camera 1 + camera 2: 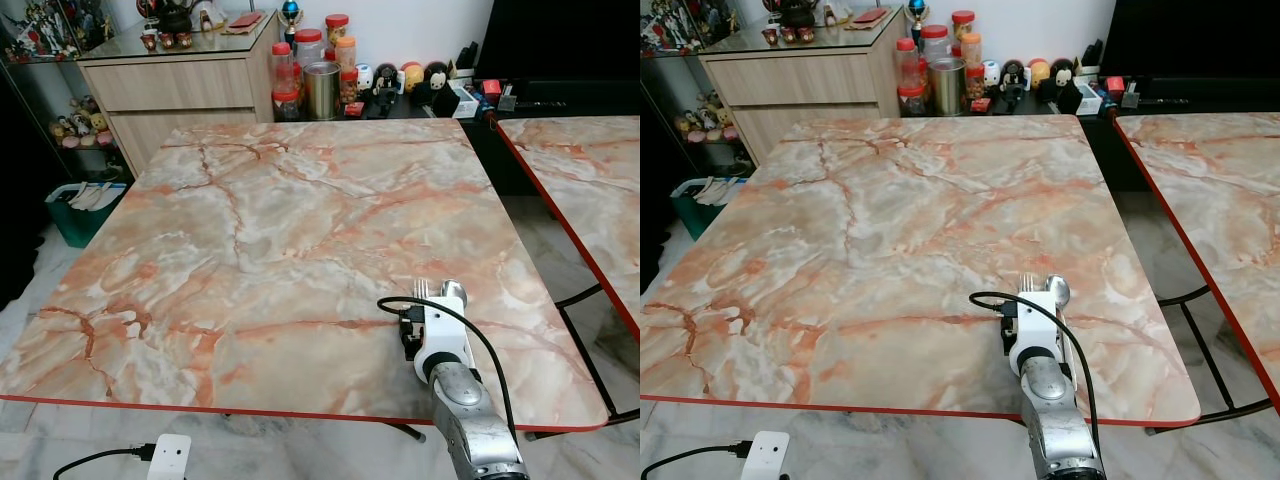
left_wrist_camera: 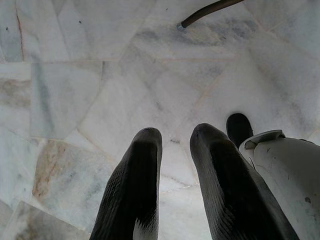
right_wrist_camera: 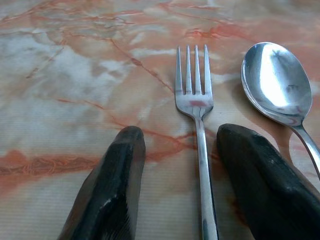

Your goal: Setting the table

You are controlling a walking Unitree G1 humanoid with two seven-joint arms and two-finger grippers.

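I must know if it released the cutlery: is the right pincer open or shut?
Open. The right pincer has its fingers apart, and the fork lies flat between them, seemingly untouched.

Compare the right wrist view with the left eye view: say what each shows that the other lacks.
Right wrist view alone: the right pincer open, its fingers either side of the fork handle, spoon beside it.
Left eye view alone: the whole table, a second table, the cabinet, jars and toys behind.
Both: fork, spoon and marbled tabletop.
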